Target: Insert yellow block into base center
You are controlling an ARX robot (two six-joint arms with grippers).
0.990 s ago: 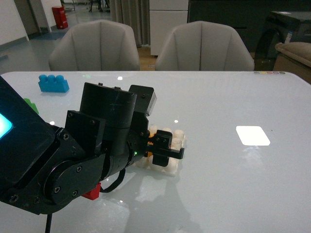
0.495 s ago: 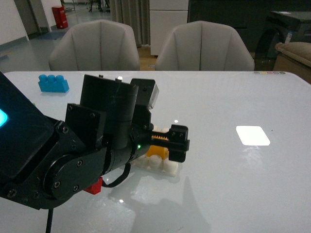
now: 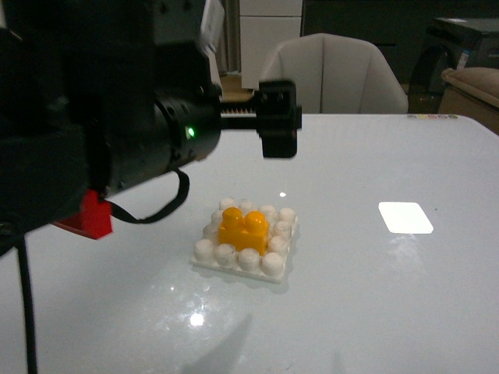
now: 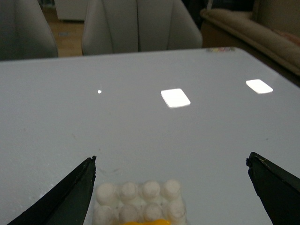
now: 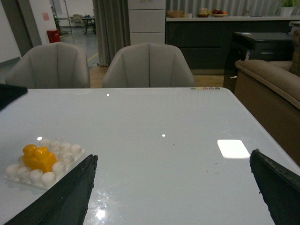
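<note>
The yellow block [image 3: 244, 228] stands upright on the middle studs of the white base [image 3: 273, 265], with white studs showing all round it. My left gripper [image 3: 265, 117] hangs open well above the base, touching nothing. In the left wrist view its gripper [image 4: 171, 159] is wide open over the base [image 4: 136, 197], and only a sliver of the yellow block [image 4: 143, 221] shows at the picture's edge. My right gripper [image 5: 173, 154] is open over bare table, apart from the yellow block [image 5: 38, 157] and the base [image 5: 47, 177]. It does not show in the front view.
A red piece is fixed to my left arm. A bright white rectangle [image 3: 405, 217] shows on the tabletop to the right of the base. Grey chairs [image 3: 335, 74] stand along the table's far edge.
My left gripper has opened and risen from the base, leaving the yellow block standing on its middle. The arm now fills the upper left of the front view.
</note>
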